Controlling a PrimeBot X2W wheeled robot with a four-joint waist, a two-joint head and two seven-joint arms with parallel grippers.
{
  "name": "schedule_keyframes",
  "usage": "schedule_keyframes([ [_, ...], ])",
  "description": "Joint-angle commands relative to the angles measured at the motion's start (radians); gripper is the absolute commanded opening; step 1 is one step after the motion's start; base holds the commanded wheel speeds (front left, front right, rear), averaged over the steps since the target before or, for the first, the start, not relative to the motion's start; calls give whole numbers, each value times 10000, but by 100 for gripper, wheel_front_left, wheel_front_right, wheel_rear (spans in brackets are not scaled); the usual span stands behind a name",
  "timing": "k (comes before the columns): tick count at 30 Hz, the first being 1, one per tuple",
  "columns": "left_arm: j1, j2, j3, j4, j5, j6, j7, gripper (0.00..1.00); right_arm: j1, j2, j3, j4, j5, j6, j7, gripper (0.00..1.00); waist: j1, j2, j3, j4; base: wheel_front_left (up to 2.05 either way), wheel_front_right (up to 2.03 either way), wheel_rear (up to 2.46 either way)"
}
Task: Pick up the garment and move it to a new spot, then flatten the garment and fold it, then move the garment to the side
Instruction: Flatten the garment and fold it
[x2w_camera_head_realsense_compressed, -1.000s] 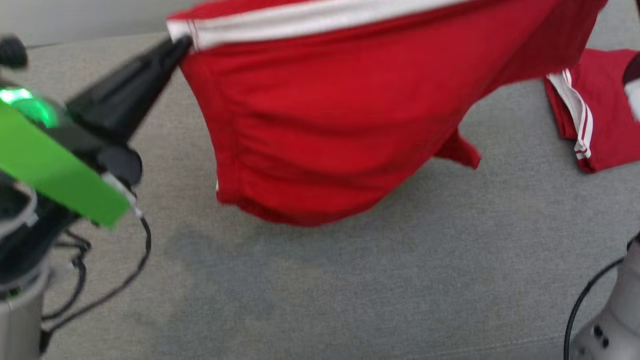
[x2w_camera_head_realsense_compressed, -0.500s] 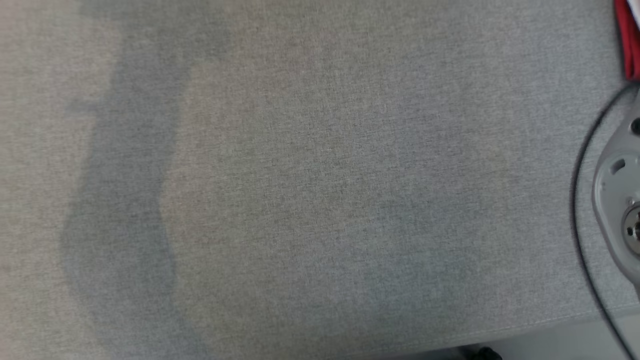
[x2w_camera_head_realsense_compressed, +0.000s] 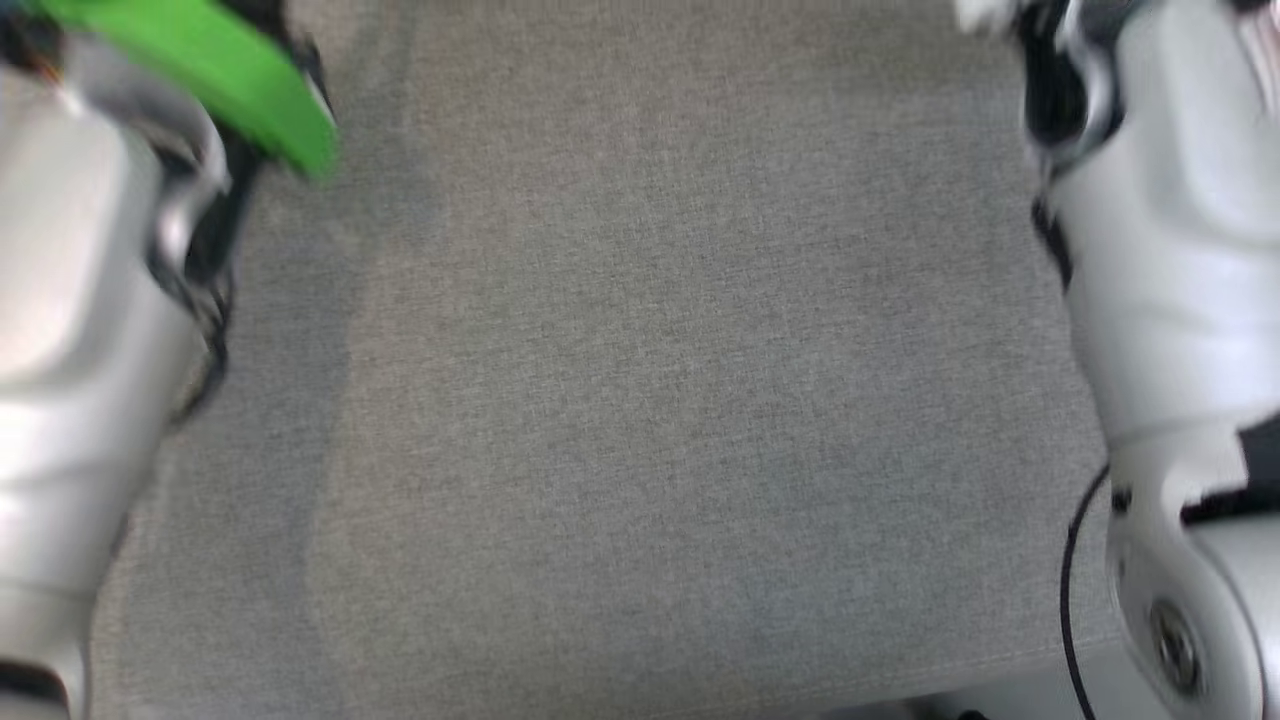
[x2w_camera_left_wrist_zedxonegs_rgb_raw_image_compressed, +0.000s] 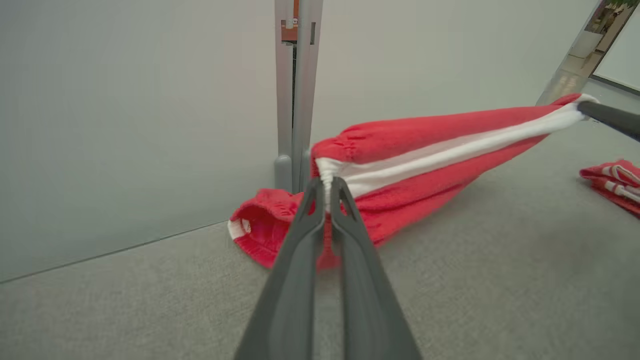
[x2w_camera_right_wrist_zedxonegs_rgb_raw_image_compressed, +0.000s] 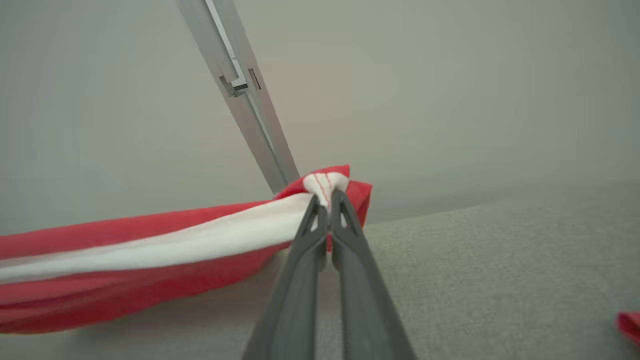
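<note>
The garment (x2w_camera_left_wrist_zedxonegs_rgb_raw_image_compressed: 410, 145) is red with a broad white stripe and hangs stretched between both grippers above the grey surface (x2w_camera_left_wrist_zedxonegs_rgb_raw_image_compressed: 500, 260), its lower part sagging onto it. My left gripper (x2w_camera_left_wrist_zedxonegs_rgb_raw_image_compressed: 327, 186) is shut on one white-striped corner. At the far end, the right gripper's fingers (x2w_camera_left_wrist_zedxonegs_rgb_raw_image_compressed: 612, 120) pinch the other corner. In the right wrist view my right gripper (x2w_camera_right_wrist_zedxonegs_rgb_raw_image_compressed: 327, 200) is shut on that corner, and the garment (x2w_camera_right_wrist_zedxonegs_rgb_raw_image_compressed: 150, 260) runs off to the left. The head view shows my pale left forearm (x2w_camera_head_realsense_compressed: 70, 300) and right forearm (x2w_camera_head_realsense_compressed: 1170, 250) over the bare grey surface (x2w_camera_head_realsense_compressed: 640, 400).
A second red garment with white stripes (x2w_camera_left_wrist_zedxonegs_rgb_raw_image_compressed: 612, 182) lies folded on the surface to the right; a red edge (x2w_camera_right_wrist_zedxonegs_rgb_raw_image_compressed: 630, 325) shows low in the right wrist view. A grey wall with a metal post (x2w_camera_left_wrist_zedxonegs_rgb_raw_image_compressed: 295, 90) stands just behind the stretched garment.
The head camera has swung downward: the garment and the dark left fingers have left its picture, and both forearms now show at its sides. The grip has not visibly changed.
</note>
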Motion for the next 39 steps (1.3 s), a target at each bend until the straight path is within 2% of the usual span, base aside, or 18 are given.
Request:
schedule_keyframes([
  [1, 680, 119, -222, -162, -110, 19, -300, 0, 792, -354, 202, -313, -66, -20, 11, 0, -1, 0, -649, 223, 0, 0, 0],
  [4, 2135, -17, -607, -531, -454, 19, -782, 0, 2620, -911, 567, -1255, 324, -20, 223, 0, -1, 0, -1160, 482, 0, 0, 0],
  [10, 5431, -123, -1043, -1787, -1291, 155, -1213, 0, 7052, -1938, 647, -4238, 1469, -20, 975, 0, -1, 0, -2657, 775, 0, 0, 0],
  [14, 7797, 99, -1311, -2992, -1742, 757, -1274, 0, 10066, -2113, 378, -6199, 2128, -20, 1754, 0, -1, 0, -3691, 745, 0, 0, 0],
  [17, 9437, 398, -1446, -4184, -2009, 1555, -1296, 0, 12251, -2281, 116, -7750, 2427, -21, 2443, 0, -1, 0, -4223, 747, 0, 0, 0],
  [20, 10717, 695, -1481, -5500, -2257, 2304, -1269, 0, 13979, -2239, -582, -9228, 2706, -22, 3024, 0, -1, 0, -4341, 812, 0, 0, 0],
  [22, 11100, 782, -1435, -6206, -2423, 2587, -1256, 0, 14498, -2011, -1072, -9988, 2911, -22, 3253, 0, -1, 0, -4210, 857, 0, 0, 0],
  [25, 11070, 884, -1463, -6903, -2389, 2802, -1022, 0, 14478, -1931, -1492, -10738, 2838, -22, 3813, 0, -1, 0, -3802, 956, 0, 0, 0],
  [29, 10315, 559, -1313, -7292, -2613, 2694, -713, 0, 13003, -2071, -1323, -10984, 2816, -19, 4671, 0, -1, 0, -2961, 1196, 0, 0, 0],
  [35, 8604, 144, -1009, -6848, -2523, 2362, -319, 0, 9787, -2723, -1026, -10213, 2421, -16, 6400, 0, -1, 0, -1573, 2168, 0, 0, 0],
  [37, 8007, -203, -915, -6541, -2691, 2168, -238, 0, 8623, -3168, -854, -9867, 2104, -16, 6989, 0, -1, 0, -1126, 2580, 0, 0, 0],
  [39, 7381, -420, -847, -6135, -2629, 2008, -170, 0, 7579, -3157, -700, -9400, 2122, -16, 7526, 0, -1, 0, -751, 2934, 0, 0, 0],
])
